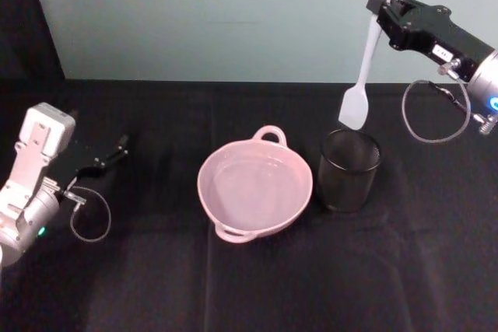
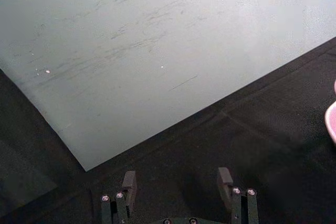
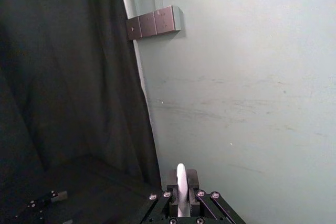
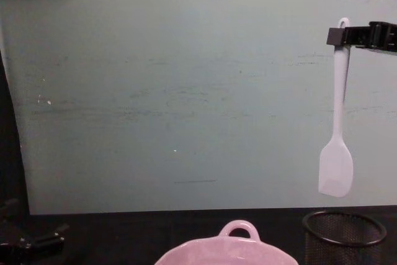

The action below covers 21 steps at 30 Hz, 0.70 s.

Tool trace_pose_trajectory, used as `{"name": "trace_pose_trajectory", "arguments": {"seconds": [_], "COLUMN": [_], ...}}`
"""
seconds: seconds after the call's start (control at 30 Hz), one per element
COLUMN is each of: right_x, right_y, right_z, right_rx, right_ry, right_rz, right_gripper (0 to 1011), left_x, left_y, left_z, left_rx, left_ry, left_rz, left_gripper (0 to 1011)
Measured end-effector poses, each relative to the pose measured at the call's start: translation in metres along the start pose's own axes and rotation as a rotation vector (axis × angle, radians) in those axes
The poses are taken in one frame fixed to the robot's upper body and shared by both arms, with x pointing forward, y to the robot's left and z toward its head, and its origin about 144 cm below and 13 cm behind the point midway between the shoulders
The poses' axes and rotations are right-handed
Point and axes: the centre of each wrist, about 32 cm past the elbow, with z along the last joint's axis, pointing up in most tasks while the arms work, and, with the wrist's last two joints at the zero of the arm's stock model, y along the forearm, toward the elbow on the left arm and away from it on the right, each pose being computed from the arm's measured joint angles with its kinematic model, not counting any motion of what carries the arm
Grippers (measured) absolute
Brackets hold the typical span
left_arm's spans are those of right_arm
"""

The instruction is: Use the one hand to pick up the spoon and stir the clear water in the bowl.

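The spoon (image 1: 362, 68) hangs head-down, handle end clenched in your right gripper (image 1: 383, 7). The chest view shows it clear above the mesh cup (image 1: 349, 170) beside the mid-bench bowl (image 1: 204, 192). Left gripper (image 1: 117, 148) lies spread near the left edge.

Looks like lab test rig: black-draped table (image 1: 156, 285), bare green wall (image 1: 194, 13) at 12 o'clock, black curtain (image 1: 15, 21) at 10 o'clock.

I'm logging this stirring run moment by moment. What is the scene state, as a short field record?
right gripper: raised, shut on the spoon's handle end
spoon: hangs head down above the mesh cup, clear of it
mesh cup: just right of the bowl
bowl: on the black cloth, holds clear water
left gripper: open, idle at the far left
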Motion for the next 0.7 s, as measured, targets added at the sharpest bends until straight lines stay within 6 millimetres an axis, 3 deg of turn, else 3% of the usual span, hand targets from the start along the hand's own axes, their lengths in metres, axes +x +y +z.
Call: {"name": "trace_pose_trajectory", "arguments": {"seconds": [0.4, 0.57, 0.7], "right_x": [-0.011, -0.023, -0.032], "right_y": [0.005, 0.026, 0.043], "right_z": [0.008, 0.002, -0.015], "right_rx": [0.025, 0.032, 0.02], "right_ry": [-0.01, 0.008, 0.026], "right_rz": [0.051, 0.144, 0.214], "right_gripper": [117, 116, 116], "left_x": [0.0, 0.0, 0.0], "left_y": [0.0, 0.0, 0.0], "left_z": [0.0, 0.0, 0.0], "left_rx": [0.0, 0.0, 0.0], "left_ry": [0.0, 0.0, 0.0], "left_rz": [0.0, 0.0, 0.0], "left_gripper": [1011, 1011, 1011]}}
